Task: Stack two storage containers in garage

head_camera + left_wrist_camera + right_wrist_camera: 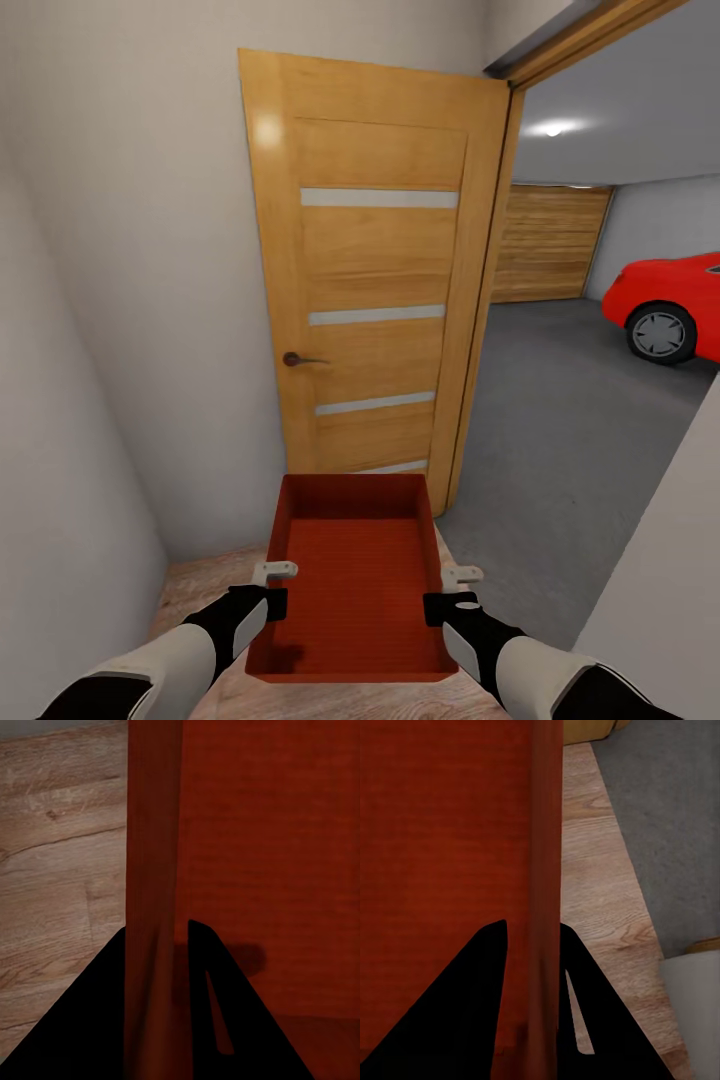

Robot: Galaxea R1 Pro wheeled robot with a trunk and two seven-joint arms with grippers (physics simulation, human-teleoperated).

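Observation:
I hold one orange-red storage container (355, 580) level in front of me, above the light wood floor. My left gripper (268, 590) is shut on its left wall (154, 870), one finger inside and one outside. On the opposite side my right gripper (447, 592) is shut on the right wall (545, 870) the same way. The bin is empty, its ribbed base showing. Through the doorway at right lies the garage with its dark grey concrete floor (560, 420) and a red car (668, 300).
An open wooden door (375, 300) stands straight ahead, swung against the wall. White walls close in at left (70, 450) and at lower right (670, 580). A wooden garage door (550, 245) closes the far end. The grey floor strip shows beside the wood planks (607, 892).

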